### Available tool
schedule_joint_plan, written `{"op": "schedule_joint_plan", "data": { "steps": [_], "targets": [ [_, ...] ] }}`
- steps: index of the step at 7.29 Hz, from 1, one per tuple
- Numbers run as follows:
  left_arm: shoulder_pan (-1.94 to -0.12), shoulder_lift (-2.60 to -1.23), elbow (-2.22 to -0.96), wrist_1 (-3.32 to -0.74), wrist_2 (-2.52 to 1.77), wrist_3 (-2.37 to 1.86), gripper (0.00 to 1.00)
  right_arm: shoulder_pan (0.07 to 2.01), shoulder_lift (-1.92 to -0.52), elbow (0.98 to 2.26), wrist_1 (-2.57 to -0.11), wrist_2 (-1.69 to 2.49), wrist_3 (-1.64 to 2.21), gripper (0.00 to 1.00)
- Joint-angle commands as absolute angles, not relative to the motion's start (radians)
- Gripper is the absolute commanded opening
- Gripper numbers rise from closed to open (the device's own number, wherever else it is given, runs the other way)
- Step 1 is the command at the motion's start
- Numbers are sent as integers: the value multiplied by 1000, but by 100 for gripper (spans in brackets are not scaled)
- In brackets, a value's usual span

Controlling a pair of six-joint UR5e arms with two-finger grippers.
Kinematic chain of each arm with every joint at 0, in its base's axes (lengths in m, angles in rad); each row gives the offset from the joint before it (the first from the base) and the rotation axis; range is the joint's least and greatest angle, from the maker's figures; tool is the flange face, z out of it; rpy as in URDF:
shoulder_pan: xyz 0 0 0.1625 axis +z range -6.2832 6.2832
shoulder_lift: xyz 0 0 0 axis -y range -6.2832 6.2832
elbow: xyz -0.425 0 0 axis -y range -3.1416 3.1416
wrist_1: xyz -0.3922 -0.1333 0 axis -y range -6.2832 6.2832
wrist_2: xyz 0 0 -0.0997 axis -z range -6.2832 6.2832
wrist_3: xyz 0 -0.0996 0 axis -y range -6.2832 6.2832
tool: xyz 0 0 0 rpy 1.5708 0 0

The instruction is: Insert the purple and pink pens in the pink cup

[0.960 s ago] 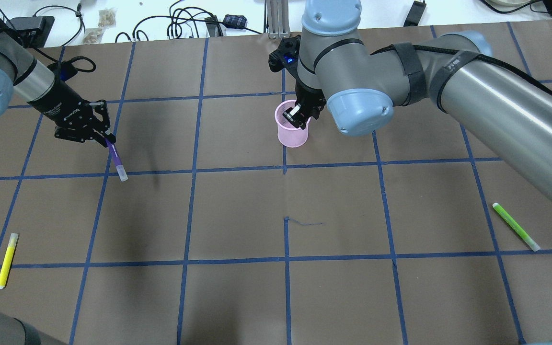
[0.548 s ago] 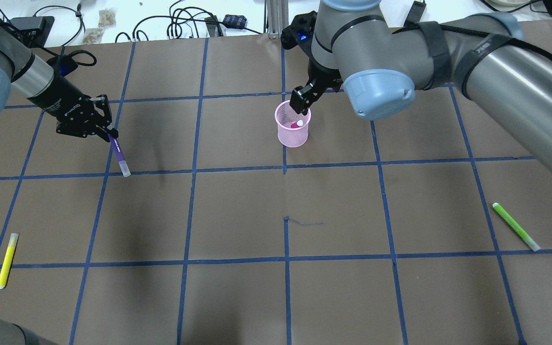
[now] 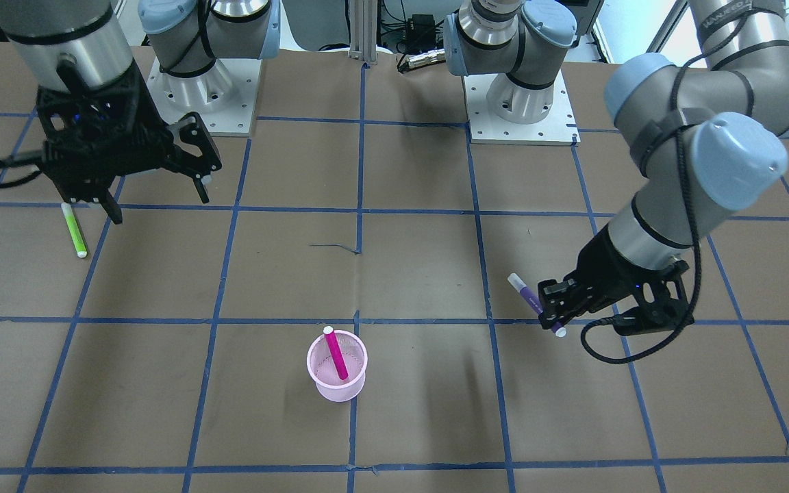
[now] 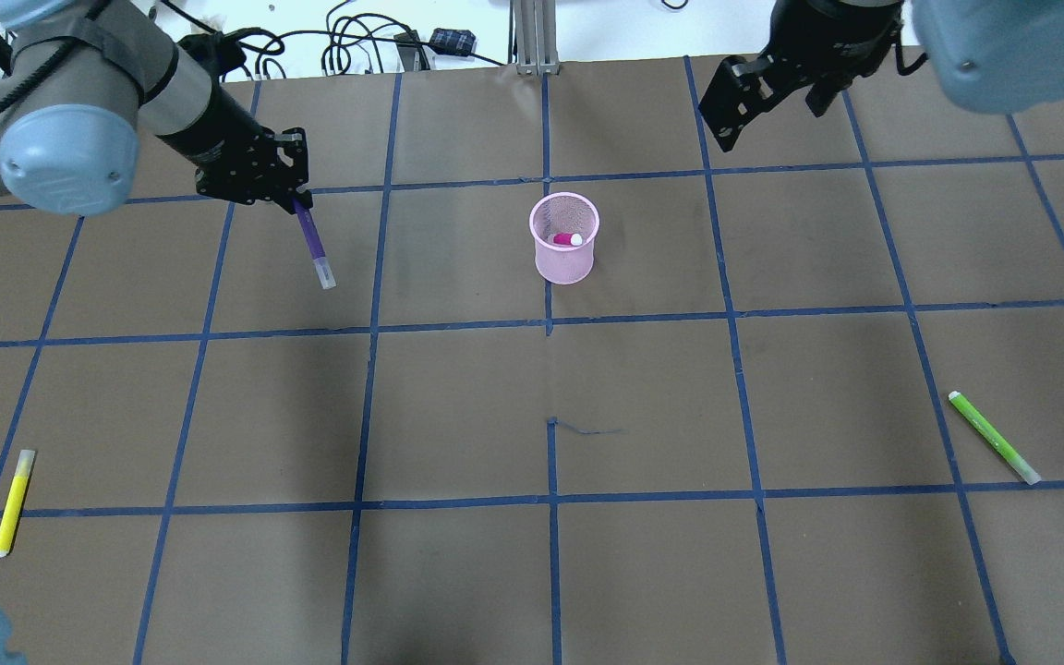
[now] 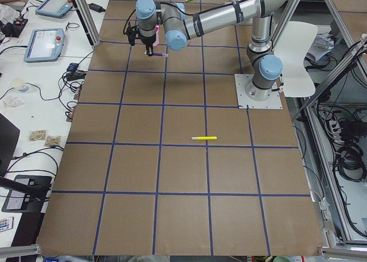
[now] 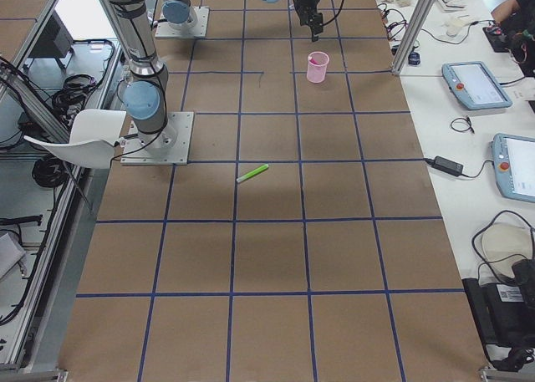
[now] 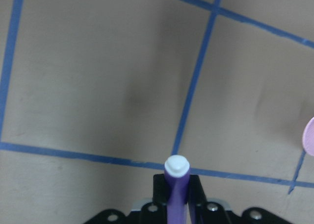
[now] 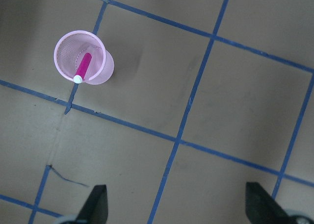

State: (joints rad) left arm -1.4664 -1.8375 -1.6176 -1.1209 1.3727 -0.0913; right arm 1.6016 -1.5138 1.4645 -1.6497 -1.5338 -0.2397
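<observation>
The left claw (image 4: 284,190) is closed on the upper end of a slim purple pen with a white cap (image 4: 311,244). The pen slants down out of the claw, white end lowest, and is held off the brown paper surface with blue tape lines (image 4: 458,406). The pink mesh cup (image 4: 565,262) stands upright on a blue line, well apart from this claw, toward the middle of the surface. A magenta pen with a white tip (image 4: 567,239) leans inside the cup, its tip against the rim.

The right claw (image 4: 769,118) is spread wide and grips nothing. It hangs above the surface, well apart from the cup on the side away from the left claw. A yellow highlighter (image 4: 13,501) and a green highlighter (image 4: 994,437) lie flat near opposite ends of the surface.
</observation>
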Motion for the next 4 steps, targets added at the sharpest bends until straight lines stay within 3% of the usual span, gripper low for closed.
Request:
{"op": "schedule_joint_plan", "data": {
  "steps": [1, 4],
  "targets": [
    [-1622, -1839, -1621, -907, 1521, -212, 0, 1603, -1589, 1546, -1594, -1546, 51, 100],
    [-1771, -1879, -1632, -656, 1596, -362, 0, 1609, -1620, 1565, -1586, -1583, 60, 100]
  ]
}}
